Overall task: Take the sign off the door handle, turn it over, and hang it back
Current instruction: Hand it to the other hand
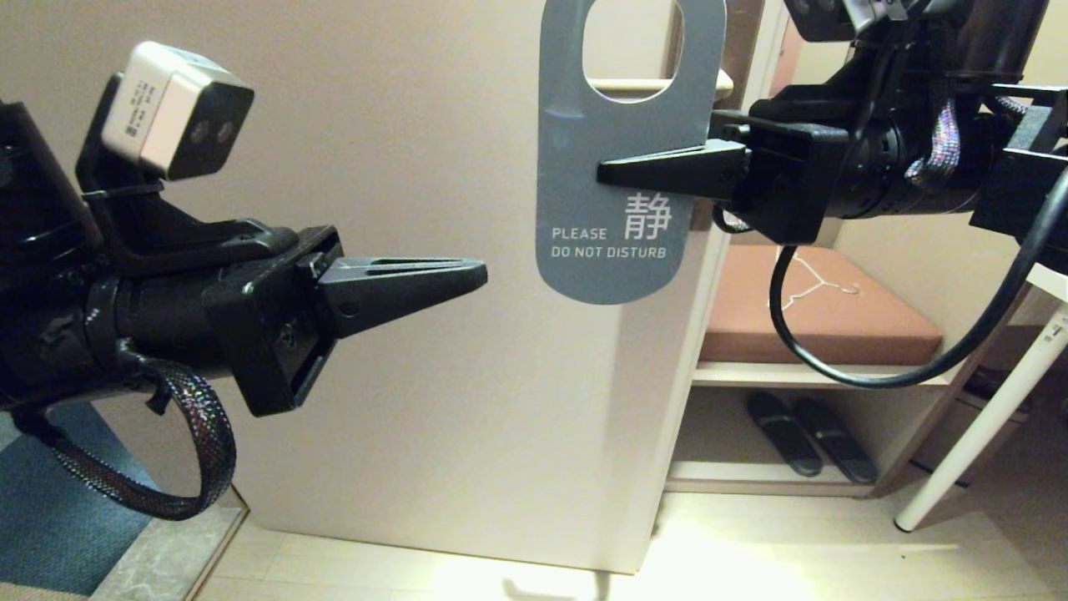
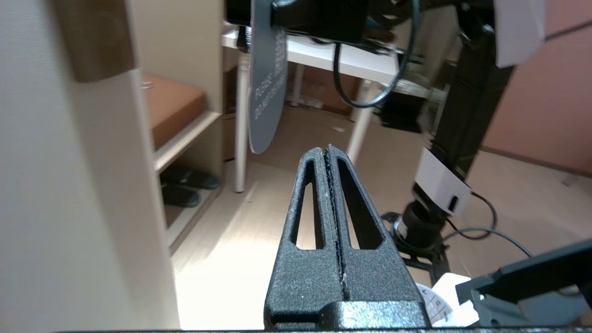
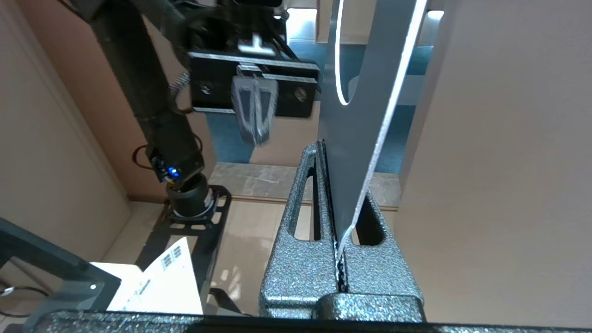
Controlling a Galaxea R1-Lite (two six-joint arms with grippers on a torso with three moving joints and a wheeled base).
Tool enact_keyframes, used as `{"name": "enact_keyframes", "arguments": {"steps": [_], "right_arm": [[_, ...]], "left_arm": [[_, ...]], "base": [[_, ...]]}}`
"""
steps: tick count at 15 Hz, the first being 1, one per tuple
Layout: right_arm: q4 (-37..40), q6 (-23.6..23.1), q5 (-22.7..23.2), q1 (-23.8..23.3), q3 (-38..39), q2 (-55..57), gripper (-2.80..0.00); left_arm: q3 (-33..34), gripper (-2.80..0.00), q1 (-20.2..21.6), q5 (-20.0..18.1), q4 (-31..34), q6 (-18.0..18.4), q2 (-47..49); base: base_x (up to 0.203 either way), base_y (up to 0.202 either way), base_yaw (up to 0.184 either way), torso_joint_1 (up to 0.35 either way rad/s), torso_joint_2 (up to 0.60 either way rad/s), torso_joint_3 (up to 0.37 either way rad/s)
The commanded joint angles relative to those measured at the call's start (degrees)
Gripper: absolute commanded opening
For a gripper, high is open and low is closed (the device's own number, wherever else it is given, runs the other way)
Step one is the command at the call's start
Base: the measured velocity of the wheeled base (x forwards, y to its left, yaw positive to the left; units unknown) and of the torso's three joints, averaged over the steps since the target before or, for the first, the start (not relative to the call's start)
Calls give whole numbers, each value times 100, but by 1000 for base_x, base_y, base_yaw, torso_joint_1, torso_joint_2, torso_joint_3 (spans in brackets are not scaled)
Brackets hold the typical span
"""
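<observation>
The sign point(image 1: 617, 250) shows its blue-grey "PLEASE DO NOT DISTURB" face and hangs upright in front of the cream door point(image 1: 417, 167). My right gripper point(image 1: 605, 174) is shut on the sign's right edge, just below the oval hole. In the right wrist view the sign point(image 3: 360, 115) stands edge-on between the closed fingers of my right gripper point(image 3: 321, 144), apart from the door, with nothing passing through its hole. The beige door handle point(image 1: 638, 84) shows behind the hole. My left gripper point(image 1: 482, 275) is shut and empty, level with the sign's lower half and to its left; it point(image 2: 327, 149) points toward the sign point(image 2: 266, 106).
Right of the door's edge is a bench with a brown cushion point(image 1: 826, 309) and a wire hanger on it. Dark slippers point(image 1: 809, 446) lie on the shelf below. A white table leg point(image 1: 984, 426) slants at far right. Blue carpet point(image 1: 50, 501) lies at lower left.
</observation>
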Motion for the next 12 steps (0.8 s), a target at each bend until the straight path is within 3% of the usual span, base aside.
{"name": "enact_keyframes", "arguments": {"steps": [1,7,8,12], "right_arm": [[-8,2,139,3,21,-15,-280],[-17,-7,166,3,30,-6,-280],[-17,-7,161,3,30,-6,-280],[-17,-24,160,3,30,-15,-280]], "left_arm": [[-7,-280,-14,-120,-57,-6,230],[10,-280,-52,-142,-61,-15,267],[10,0,-52,-142,-52,-15,276],[14,0,-78,-126,-48,3,285]], "base": [[0,0,0,0,0,0],[0,0,0,0,0,0],[0,0,0,0,0,0],[0,0,0,0,0,0]]}}
